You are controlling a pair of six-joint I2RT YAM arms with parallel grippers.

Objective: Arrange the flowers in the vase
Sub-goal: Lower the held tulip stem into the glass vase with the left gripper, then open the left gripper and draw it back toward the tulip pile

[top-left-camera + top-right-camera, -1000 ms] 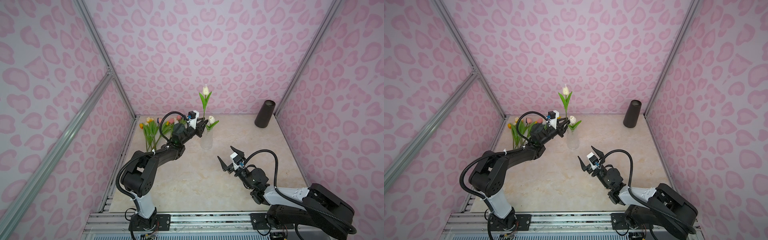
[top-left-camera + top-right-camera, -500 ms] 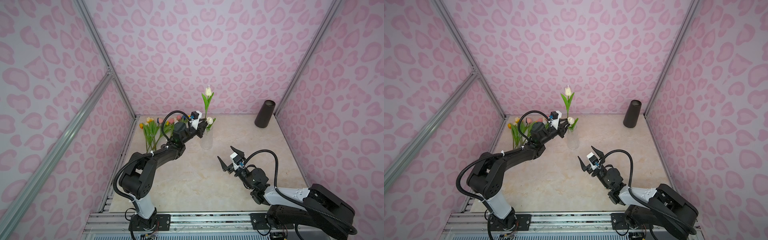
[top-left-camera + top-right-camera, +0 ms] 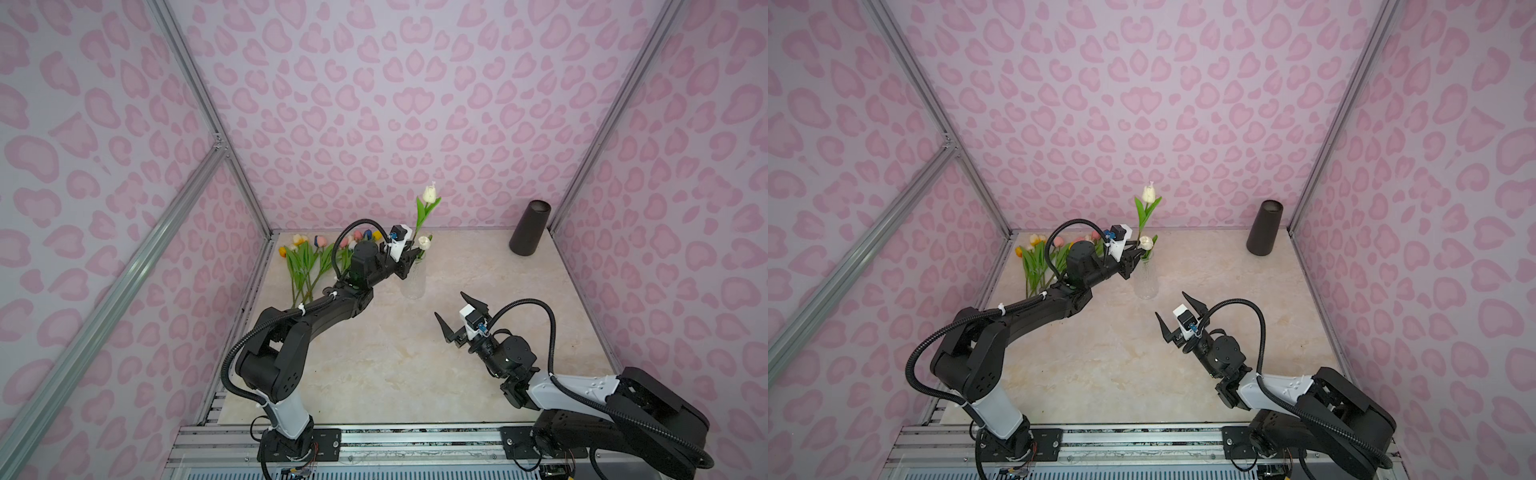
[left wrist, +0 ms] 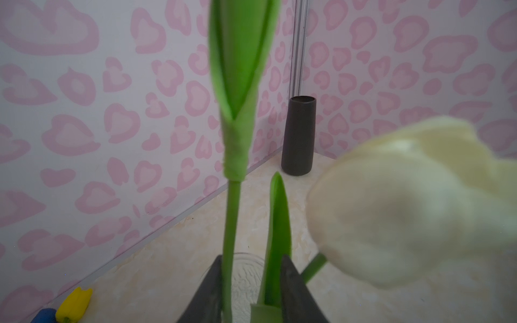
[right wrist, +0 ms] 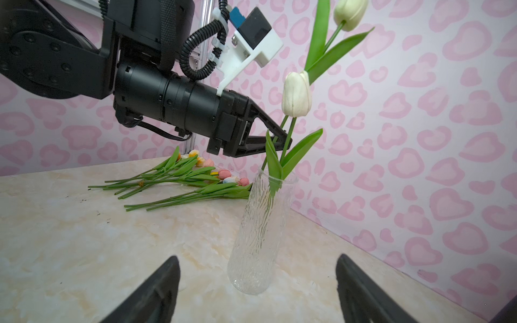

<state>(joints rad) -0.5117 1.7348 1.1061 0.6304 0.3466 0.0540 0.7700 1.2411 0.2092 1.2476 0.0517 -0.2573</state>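
Right wrist view: the left hand (image 5: 287,137) reaches over the mouth of the glass vase (image 5: 260,232), its fingers partly apart around the green stems just above the rim. Two flowers stand in the vase. A tall tulip (image 5: 351,12) lifts its cream head high above the hand, and the white head of a short tulip (image 5: 296,93) sits just past the fingertips. The left wrist view puts the tall tulip's stem (image 4: 231,223) beside one finger and a leaf (image 4: 278,223) beside the other, with ribbed glass showing between them; neither looks squeezed.

In both top views, pink patterned walls (image 3: 374,104) close the worktop (image 3: 395,374) on three sides, and its near edge meets a metal rail (image 3: 415,436) that carries both arm bases. The loose flowers (image 3: 307,266) lie flat in the far left corner, close to the side wall, heads toward the back wall. A dark cylinder (image 3: 530,228) stands in the far right corner, well apart from the vase. The right hand (image 3: 449,303) hangs over the middle of the worktop, fingers spread wide and empty, pointing toward the vase across bare marble-look surface. Open room runs through the middle and along the near right side.
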